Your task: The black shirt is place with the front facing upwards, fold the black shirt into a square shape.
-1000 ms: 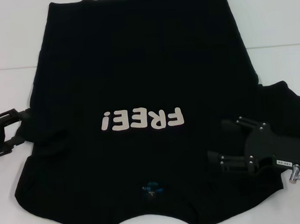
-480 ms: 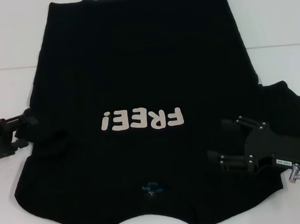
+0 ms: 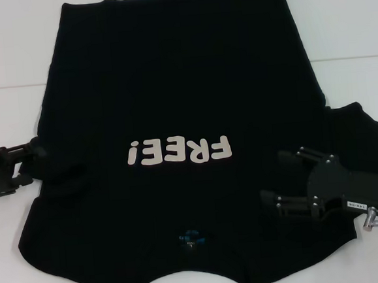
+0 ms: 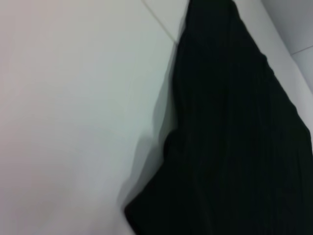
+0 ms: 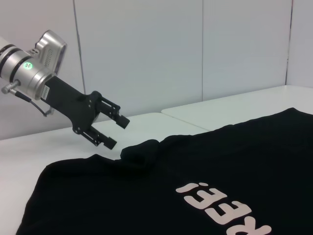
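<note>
The black shirt (image 3: 171,84) lies spread face up on the white table (image 3: 349,17). Its cream "FREE!" letters (image 3: 180,151) read upside down from the head view, and the blue neck label (image 3: 191,238) is at the near edge. My left gripper (image 3: 37,165) is open at the shirt's left edge, beside the bunched left sleeve (image 3: 64,177). The right wrist view shows the left gripper (image 5: 116,132) just short of that sleeve fold (image 5: 139,152), with nothing between its fingers. My right gripper (image 3: 273,175) hangs open over the shirt near the right sleeve (image 3: 359,134). The left wrist view shows only the shirt's edge (image 4: 234,147).
Bare white table surface (image 4: 73,98) surrounds the shirt on the left, right and far sides. A seam line (image 3: 8,87) crosses the table. A pale wall (image 5: 146,49) stands behind the table in the right wrist view.
My left gripper has dropped lower and flattened at the shirt's left edge, shifting slightly toward the sleeve. The right arm and the shirt have not moved.
</note>
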Tool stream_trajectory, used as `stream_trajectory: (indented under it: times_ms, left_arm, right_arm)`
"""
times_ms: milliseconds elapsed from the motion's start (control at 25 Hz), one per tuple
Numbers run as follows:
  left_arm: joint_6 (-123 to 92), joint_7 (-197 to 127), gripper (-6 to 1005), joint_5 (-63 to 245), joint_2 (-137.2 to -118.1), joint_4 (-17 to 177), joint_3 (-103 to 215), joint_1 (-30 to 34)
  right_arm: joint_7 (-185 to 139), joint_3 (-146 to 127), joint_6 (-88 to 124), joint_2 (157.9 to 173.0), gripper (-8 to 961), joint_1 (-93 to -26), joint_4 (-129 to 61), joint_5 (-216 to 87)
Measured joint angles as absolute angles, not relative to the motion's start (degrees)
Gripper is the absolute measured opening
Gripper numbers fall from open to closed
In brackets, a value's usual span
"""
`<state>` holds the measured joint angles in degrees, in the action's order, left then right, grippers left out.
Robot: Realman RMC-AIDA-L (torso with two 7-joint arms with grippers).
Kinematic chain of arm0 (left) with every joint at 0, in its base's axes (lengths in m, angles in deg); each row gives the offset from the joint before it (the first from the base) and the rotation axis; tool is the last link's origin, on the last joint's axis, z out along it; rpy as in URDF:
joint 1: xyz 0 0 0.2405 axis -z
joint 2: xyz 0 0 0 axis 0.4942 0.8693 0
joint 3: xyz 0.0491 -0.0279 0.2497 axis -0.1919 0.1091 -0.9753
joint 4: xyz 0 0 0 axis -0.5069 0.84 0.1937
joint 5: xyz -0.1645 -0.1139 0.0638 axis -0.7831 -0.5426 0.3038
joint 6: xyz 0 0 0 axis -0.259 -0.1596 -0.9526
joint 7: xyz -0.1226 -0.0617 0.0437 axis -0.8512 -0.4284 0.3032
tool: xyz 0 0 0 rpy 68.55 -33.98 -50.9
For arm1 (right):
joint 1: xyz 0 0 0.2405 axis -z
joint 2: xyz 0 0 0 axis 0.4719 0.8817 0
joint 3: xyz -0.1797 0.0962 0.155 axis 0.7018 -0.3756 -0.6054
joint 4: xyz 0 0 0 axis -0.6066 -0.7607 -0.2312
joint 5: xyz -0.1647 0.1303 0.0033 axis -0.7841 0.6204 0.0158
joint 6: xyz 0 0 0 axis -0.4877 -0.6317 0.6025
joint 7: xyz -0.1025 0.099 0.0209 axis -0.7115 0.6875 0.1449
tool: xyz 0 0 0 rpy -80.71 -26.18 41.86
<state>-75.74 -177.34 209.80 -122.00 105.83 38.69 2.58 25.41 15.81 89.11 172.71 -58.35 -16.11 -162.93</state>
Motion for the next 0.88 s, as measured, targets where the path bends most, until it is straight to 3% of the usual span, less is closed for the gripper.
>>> stream_trajectory:
  times_ms: [880]
  left_arm:
    - [-68.9, -179.9, 738, 209.6, -123.70, 103.0, 39.2, 2.9]
  right_arm:
    - [25.4, 15.8, 89.1, 172.64, 944, -58.2, -16.2, -162.9]
